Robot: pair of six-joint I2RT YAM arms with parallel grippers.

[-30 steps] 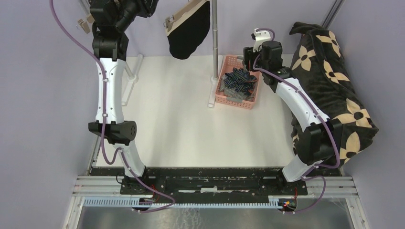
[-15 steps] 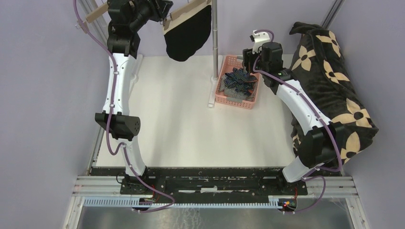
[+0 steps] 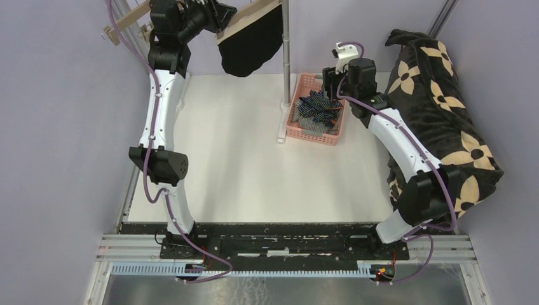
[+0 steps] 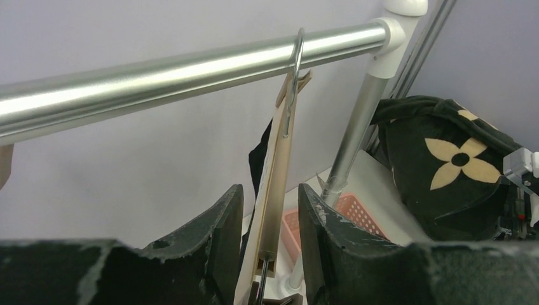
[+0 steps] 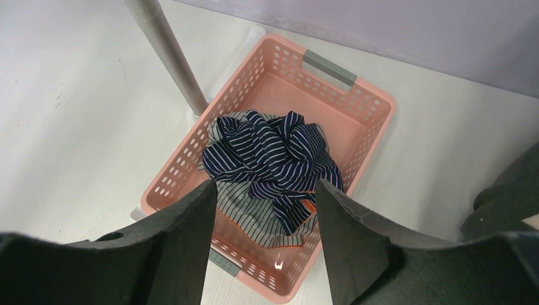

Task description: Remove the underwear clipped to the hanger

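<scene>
- At the 12 o'clock edge of the counter [image 3: 241, 165], the black briefs [image 3: 251, 44] hang from the hanger [image 4: 279, 146] on the rail [image 4: 159, 70]. The striped briefs [image 5: 273, 149] and grey briefs [image 5: 245, 213] lie in the basket [image 5: 375, 114] at 1 o'clock.
- Left gripper [image 4: 269, 190]: jaws narrow, flanking the hanger; I cannot tell whether they pinch it.
- Right gripper [image 5: 265, 185]: wide, empty, over the basket.
- The step is probably freeing the black pair: steady the hanger with the left, take the cloth near its clipped edge with the right, and pull straight down.
- From above, the hanger's long axis runs 8 to 2 o'clock; the briefs hang from it, pointing down.
</scene>
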